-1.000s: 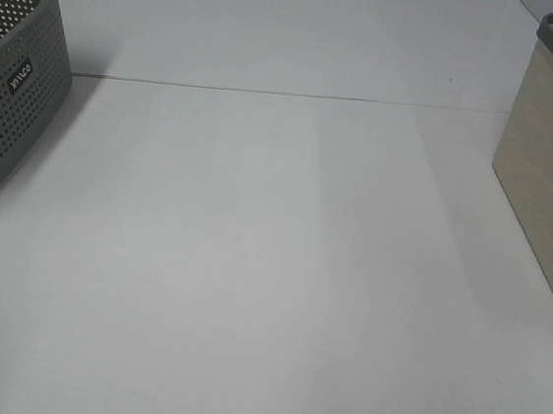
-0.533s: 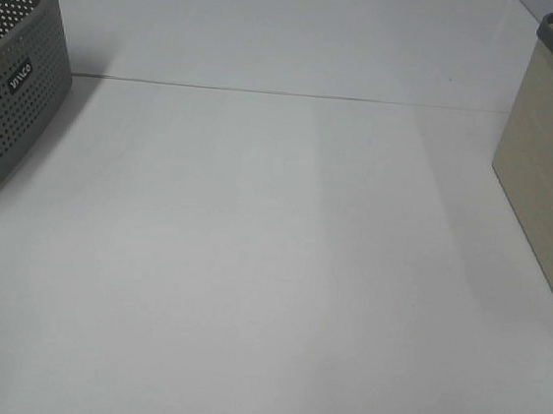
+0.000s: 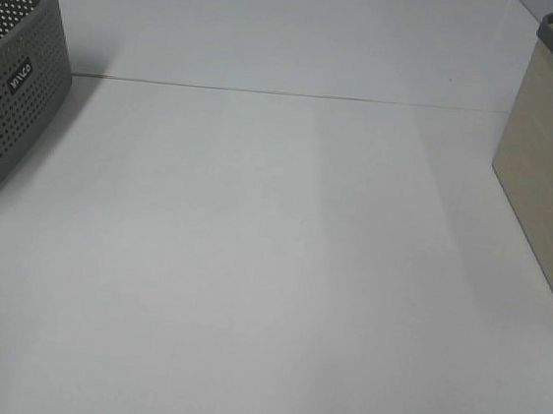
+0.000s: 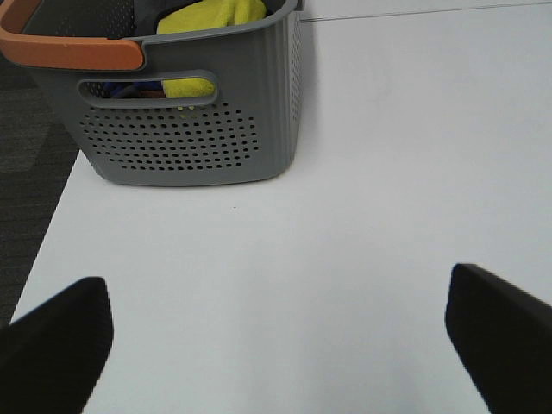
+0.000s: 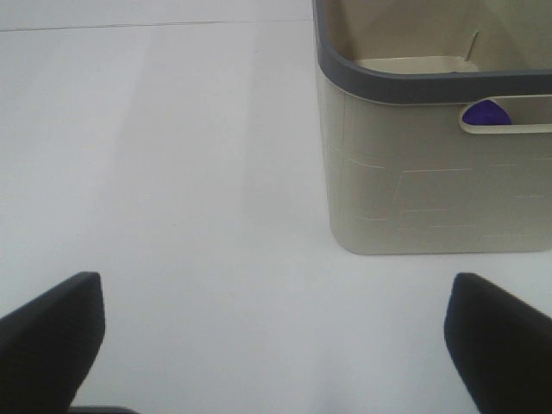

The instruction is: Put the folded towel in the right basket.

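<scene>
White table (image 3: 270, 266) with a thin seam across the far part. Left gripper (image 4: 276, 336) spread wide, holding nothing – grey perforated basket (image 4: 190, 129) straight ahead of it, yellow towel (image 4: 211, 13) inside. Right gripper (image 5: 276, 341) also wide, empty – beige basket (image 5: 431, 181) ahead, something purple (image 5: 486, 113) showing through its handle slot.
</scene>
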Robot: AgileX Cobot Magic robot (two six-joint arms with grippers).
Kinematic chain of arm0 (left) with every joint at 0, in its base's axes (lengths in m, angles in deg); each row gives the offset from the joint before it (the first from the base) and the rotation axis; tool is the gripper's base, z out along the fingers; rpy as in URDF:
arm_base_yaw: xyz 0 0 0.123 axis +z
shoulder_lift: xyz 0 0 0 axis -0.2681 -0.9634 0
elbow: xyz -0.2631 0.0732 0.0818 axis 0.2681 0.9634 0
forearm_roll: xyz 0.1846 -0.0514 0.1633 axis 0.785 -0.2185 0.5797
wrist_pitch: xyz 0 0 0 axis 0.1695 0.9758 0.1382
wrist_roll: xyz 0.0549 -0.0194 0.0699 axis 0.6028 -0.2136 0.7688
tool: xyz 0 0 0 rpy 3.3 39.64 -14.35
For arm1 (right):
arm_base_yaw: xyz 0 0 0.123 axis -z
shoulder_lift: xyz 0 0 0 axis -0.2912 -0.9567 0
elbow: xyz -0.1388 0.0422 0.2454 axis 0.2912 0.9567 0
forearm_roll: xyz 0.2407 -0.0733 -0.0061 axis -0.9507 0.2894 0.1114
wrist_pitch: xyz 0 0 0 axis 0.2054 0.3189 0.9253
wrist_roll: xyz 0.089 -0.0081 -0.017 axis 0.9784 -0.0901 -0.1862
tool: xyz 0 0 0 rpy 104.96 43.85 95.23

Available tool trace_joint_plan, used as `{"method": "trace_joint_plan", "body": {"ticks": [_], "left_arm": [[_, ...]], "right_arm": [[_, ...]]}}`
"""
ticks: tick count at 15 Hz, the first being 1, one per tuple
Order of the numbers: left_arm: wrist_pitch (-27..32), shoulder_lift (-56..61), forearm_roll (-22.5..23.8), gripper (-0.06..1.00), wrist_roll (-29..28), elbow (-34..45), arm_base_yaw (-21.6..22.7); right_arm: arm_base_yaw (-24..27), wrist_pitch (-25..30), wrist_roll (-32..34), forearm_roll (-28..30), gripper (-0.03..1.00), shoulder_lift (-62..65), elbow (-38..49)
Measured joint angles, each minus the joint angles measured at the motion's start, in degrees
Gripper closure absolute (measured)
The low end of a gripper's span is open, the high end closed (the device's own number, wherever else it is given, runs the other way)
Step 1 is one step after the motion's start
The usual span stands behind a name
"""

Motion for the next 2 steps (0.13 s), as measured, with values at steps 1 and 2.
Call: {"method": "trace_joint_plan", "body": {"ticks": [1,2], "left_arm": [[0.0,0.0,0.0,-0.05,0.0,0.0,0.0],[0.0,0.0,0.0,-0.05,0.0,0.0,0.0]], "right_arm": [[0.0,0.0,0.0,0.0,-0.01,0.0,0.0],[0.0,0.0,0.0,0.0,-0.01,0.0,0.0]]}}
